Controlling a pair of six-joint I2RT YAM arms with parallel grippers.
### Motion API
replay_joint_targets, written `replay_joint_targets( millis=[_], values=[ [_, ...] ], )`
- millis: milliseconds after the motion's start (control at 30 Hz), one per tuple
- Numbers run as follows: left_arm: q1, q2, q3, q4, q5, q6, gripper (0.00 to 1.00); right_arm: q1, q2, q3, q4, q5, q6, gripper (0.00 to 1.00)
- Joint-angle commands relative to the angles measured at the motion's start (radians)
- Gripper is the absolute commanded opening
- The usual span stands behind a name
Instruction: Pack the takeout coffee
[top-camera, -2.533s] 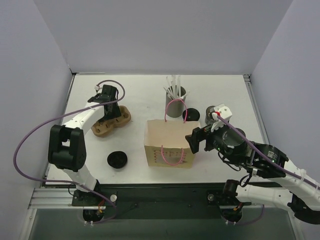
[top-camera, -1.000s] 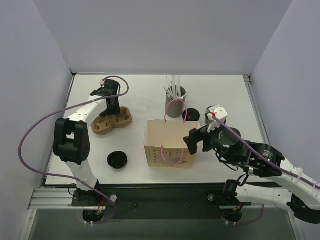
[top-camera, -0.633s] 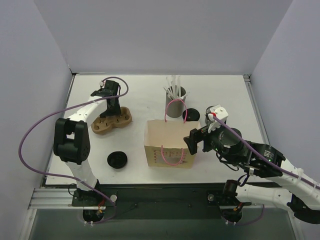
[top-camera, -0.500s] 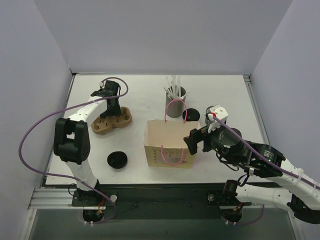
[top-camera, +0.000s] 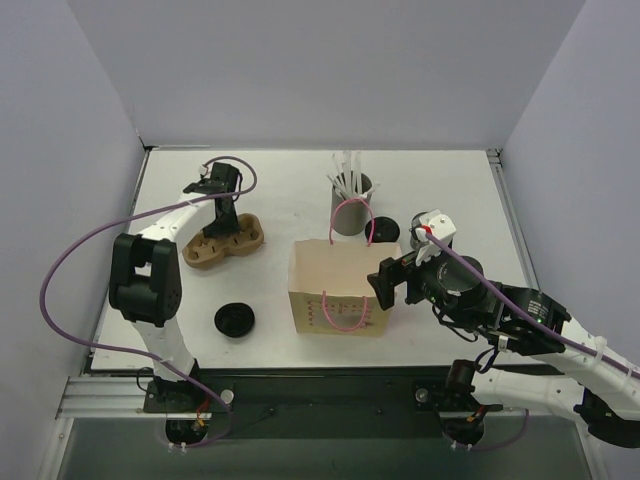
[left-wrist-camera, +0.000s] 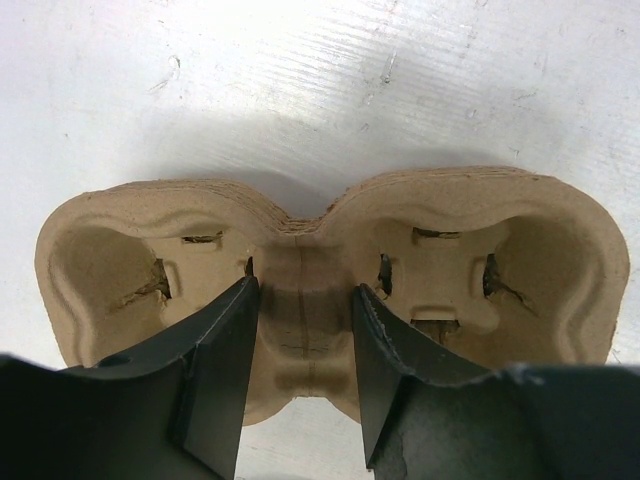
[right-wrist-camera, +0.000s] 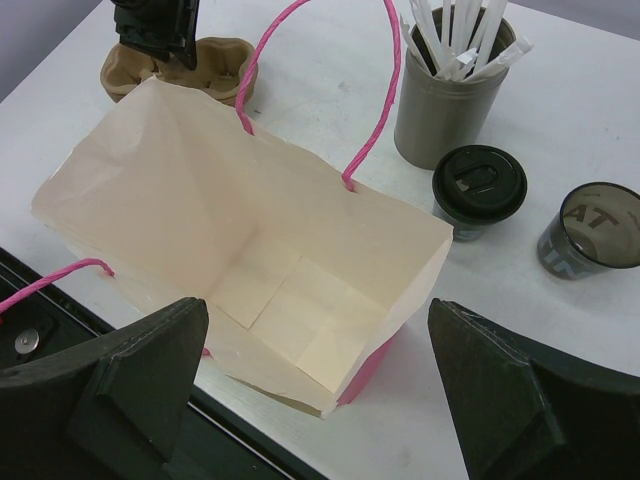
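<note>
- A loose flat black lid (top-camera: 234, 319) lies on the white tabletop (top-camera: 450, 180) nearest the arm bases, left of the bag.
- A tan paper bag (right-wrist-camera: 200, 200) with pink cord handles stands upright at the middle, its mouth open.
- The right fingers (right-wrist-camera: 130, 370) are spread wide and hold nothing. They hang by the bag's near right side.
- Further back on the left sits a brown pulp cup carrier (left-wrist-camera: 520, 260) with two wells.
- The left fingers (left-wrist-camera: 215, 370) reach down over it, one on each side of the ridge between the wells and close against it. They stand partly apart, and whether they pinch the ridge cannot be told.
- The takeout coffee (right-wrist-camera: 478, 185), a short dark cup with a black lid on, stands upright on the tabletop outside the bag. It is just past the bag's far right corner and just beside the straw holder.
- An open dark cup (right-wrist-camera: 592, 228) stands to its right, apart from it.
- The grey straw holder (top-camera: 350, 212), holding white straws, is farthest back.
</note>
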Motion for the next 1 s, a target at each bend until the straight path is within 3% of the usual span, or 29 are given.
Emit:
replay_joint_targets(
  millis=[0,500,667,767,967],
  values=[
    [0.002,-0.010,0.035,-0.019,0.003,0.020,0.43,-0.005,0.002,-0.012,0.023,0.009,-0.005,0.98],
    [0.005,-0.031,0.142,-0.131,0.011,0.048,0.40,-0.005,0.003,-0.004,0.023,0.012,-0.012,0.98],
    [0.004,-0.103,0.179,-0.180,0.015,0.053,0.39,-0.005,0.005,0.020,0.017,-0.011,0.014,0.98],
    [0.004,-0.165,0.221,-0.214,0.046,0.056,0.38,-0.005,0.002,0.034,0.010,-0.008,0.035,0.97],
    [-0.015,-0.289,0.310,-0.277,0.245,0.039,0.34,-0.007,-0.003,0.025,-0.005,0.152,0.133,0.94]
  ],
)
